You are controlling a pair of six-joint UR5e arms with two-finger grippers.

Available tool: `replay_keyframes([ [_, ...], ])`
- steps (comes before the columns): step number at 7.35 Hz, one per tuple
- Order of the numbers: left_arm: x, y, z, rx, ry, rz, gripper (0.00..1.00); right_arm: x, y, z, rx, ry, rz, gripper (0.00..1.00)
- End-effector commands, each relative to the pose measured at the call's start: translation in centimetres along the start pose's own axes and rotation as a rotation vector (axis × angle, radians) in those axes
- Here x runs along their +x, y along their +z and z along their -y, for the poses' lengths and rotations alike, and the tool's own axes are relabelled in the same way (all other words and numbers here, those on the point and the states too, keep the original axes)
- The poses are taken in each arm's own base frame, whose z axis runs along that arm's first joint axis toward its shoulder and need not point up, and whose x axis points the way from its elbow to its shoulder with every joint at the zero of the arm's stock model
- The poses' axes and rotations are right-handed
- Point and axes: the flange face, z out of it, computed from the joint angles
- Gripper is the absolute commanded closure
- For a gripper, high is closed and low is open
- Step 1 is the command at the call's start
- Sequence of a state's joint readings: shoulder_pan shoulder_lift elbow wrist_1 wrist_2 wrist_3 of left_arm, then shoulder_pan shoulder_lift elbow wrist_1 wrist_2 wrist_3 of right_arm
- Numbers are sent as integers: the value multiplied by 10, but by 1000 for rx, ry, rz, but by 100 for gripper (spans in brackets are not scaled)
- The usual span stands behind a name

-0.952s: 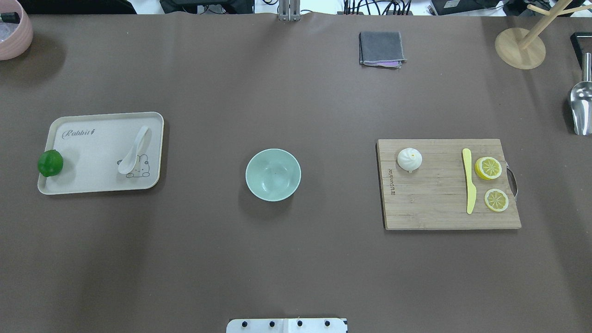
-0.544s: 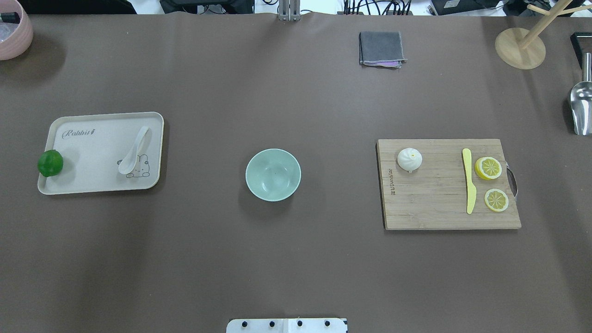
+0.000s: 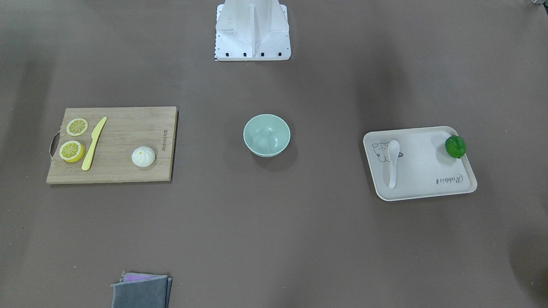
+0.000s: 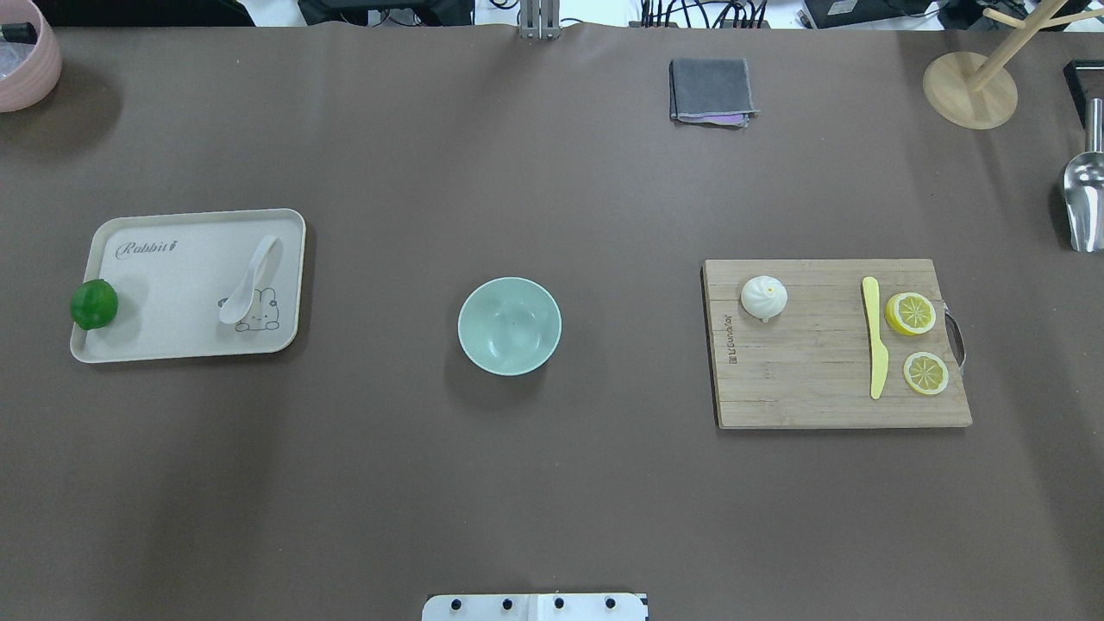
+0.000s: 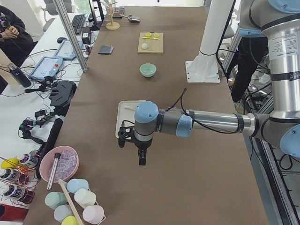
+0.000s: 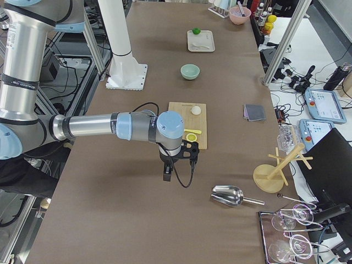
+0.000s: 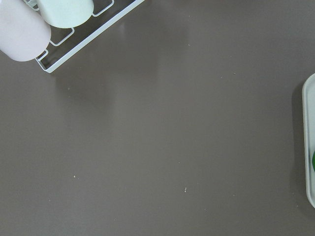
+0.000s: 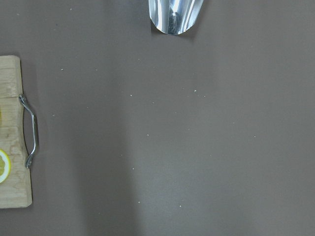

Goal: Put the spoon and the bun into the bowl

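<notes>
The white spoon (image 4: 250,280) lies on a beige tray (image 4: 172,259) at the table's left; it also shows in the front-facing view (image 3: 392,162). The white pleated bun (image 4: 763,297) sits on a wooden cutting board (image 4: 811,379) at the right. The mint-green bowl (image 4: 509,326) stands empty between them. My left gripper (image 5: 142,159) shows only in the exterior left view, above bare table beyond the tray's outer end. My right gripper (image 6: 166,175) shows only in the exterior right view, beyond the board's outer end. I cannot tell whether either is open or shut.
A green lime (image 4: 93,304) sits on the tray's left edge. A yellow knife (image 4: 875,336) and two lemon slices (image 4: 910,313) lie on the board. A grey cloth (image 4: 710,89), wooden stand (image 4: 970,86), metal scoop (image 4: 1084,198) and pink bowl (image 4: 21,60) sit along the far edge and corners.
</notes>
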State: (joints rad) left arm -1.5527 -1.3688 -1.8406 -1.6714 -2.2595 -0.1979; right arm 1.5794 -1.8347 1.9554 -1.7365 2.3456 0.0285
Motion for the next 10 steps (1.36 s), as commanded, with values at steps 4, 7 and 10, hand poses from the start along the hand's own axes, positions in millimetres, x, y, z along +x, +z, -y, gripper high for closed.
replay_keyframes([
  [4, 67, -29, 60, 90, 138, -33, 2, -28, -26, 25, 59, -64, 1, 0],
  [7, 203, 26, 75, 136, 429, -161, 2, -52, -29, 36, 100, -147, 68, 0],
  [10, 381, 60, 87, 84, 428, -261, 2, -74, -25, 44, 99, -204, 157, 0],
])
